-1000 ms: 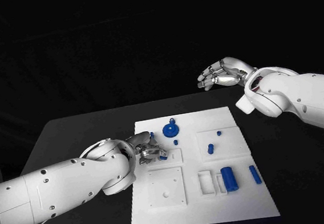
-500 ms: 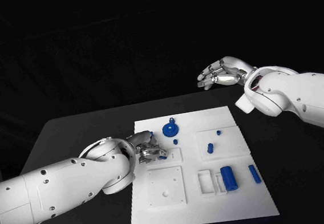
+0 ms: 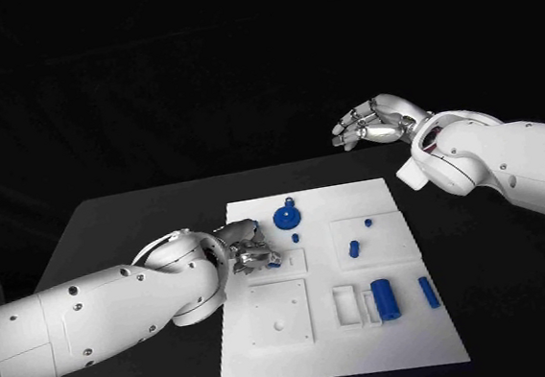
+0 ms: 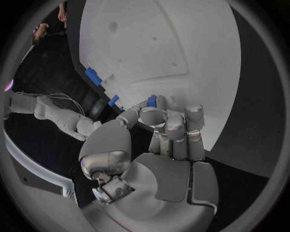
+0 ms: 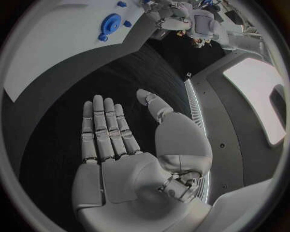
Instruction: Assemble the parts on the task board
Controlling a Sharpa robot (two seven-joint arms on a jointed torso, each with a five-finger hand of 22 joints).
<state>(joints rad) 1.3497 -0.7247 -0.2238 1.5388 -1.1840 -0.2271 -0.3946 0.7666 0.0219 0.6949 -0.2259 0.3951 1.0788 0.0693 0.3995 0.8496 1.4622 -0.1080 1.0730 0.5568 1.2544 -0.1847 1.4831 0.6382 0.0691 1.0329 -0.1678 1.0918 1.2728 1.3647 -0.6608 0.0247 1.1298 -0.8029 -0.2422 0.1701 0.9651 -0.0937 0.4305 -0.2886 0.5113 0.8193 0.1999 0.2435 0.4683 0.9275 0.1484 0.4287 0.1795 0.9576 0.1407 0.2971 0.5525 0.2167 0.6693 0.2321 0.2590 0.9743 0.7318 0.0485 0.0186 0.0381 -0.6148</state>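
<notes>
Between the left hand's (image 3: 244,249) curled fingertips sits a small blue part (image 4: 152,100), likely light, rigid and slick; pinch its sides. Beyond, the right hand (image 3: 372,124) hovers spread, holding nothing.

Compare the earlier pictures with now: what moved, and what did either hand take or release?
No clear change. The left hand stays at the task board's left edge, fingers curled round a small blue part. The right hand stays open beyond the board. The other parts lie where they were.

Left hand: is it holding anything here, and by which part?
The left hand pinches a small blue part in its fingertips; which end cannot be told. The right hand holds nothing.
</notes>
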